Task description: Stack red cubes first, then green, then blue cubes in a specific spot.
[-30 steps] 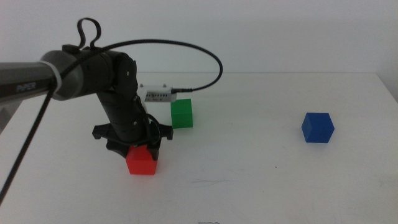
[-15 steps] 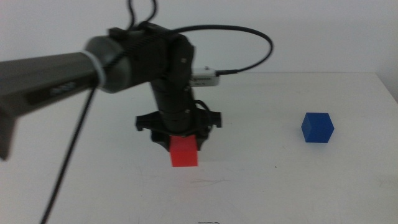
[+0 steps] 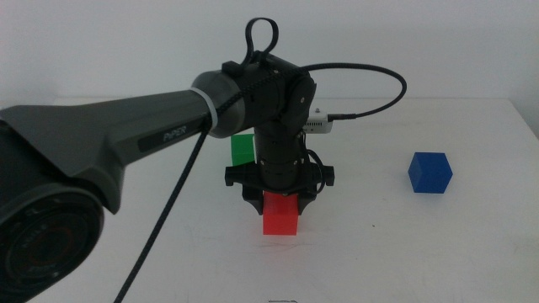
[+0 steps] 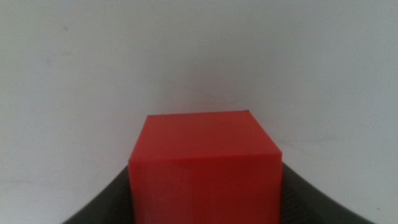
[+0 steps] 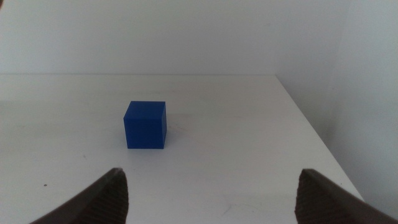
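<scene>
While the left hand [image 3: 280,200] pinched the red cube [image 3: 280,214], only the middle view showed the green cube [image 3: 242,150] and "PIPER"; the right hand [image 5: 211,193] gaped wide near the blue cube [image 5: 145,125].

The middle view looks forward and down over the white table [image 3: 404,252] from its near edge, taking in the whole width up to the far wall. The left arm [image 3: 126,135] crosses in from the left, very near the lens.

The left wrist view sits close above the left gripper [image 4: 205,186] and faces down at the tabletop; the red cube [image 4: 205,168] fills the middle of its lower half. That cube shows in the middle view too [image 3: 280,213].

The right wrist view sits low, looking level across the table toward the wall. It shares the blue cube [image 5: 145,125] with the middle view [image 3: 430,172].
</scene>
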Tool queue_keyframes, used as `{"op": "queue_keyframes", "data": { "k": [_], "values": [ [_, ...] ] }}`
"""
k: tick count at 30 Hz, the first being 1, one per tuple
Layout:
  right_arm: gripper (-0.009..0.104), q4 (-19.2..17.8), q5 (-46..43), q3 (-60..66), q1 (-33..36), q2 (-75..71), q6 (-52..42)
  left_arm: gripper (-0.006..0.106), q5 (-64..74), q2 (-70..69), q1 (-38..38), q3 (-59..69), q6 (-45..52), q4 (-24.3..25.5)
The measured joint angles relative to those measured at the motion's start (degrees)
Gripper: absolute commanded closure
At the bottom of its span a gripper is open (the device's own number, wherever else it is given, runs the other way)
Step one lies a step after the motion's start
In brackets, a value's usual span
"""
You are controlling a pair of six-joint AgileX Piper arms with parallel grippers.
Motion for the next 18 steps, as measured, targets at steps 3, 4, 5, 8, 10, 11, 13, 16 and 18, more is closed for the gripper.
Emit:
{"op": "queue_keyframes", "data": {
  "k": [3,4,5,8,10,11,13,16,18],
  "values": [
    [0.006,0.00,0.00,0.00,0.00,0.00,0.00,0.079,0.00,0.91,-0.07,-0.11,-0.64,0.00],
    [0.006,0.00,0.00,0.00,0.00,0.00,0.00,0.079,0.00,1.21,-0.07,-0.10,-0.78,0.00],
    [0.006,0.00,0.00,0.00,0.00,0.00,0.00,0.079,0.00,1.39,-0.07,-0.10,-0.85,0.00],
    [0.006,0.00,0.00,0.00,0.00,0.00,0.00,0.079,-0.56,1.86,-0.07,-0.10,-0.90,0.00],
    [0.006,0.00,0.00,0.00,0.00,0.00,0.00,0.079,-0.79,2.11,-0.07,-0.10,-0.90,0.00],
    [0.006,0.00,0.00,0.00,0.00,0.00,0.00,0.079,-0.79,2.20,-0.07,-0.10,-0.90,0.00],
    [0.006,0.00,0.00,0.00,0.00,0.00,0.00,0.079,-1.07,2.18,-0.07,-0.12,-0.92,0.00],
    [0.006,0.00,0.00,0.00,0.00,0.00,0.00,0.079,-1.45,2.18,-0.07,-0.12,-0.97,0.00],
    [0.006,0.00,0.00,0.00,0.00,0.00,0.00,0.079,-1.82,2.18,-0.07,-0.12,-0.97,0.00]
  ]
}}
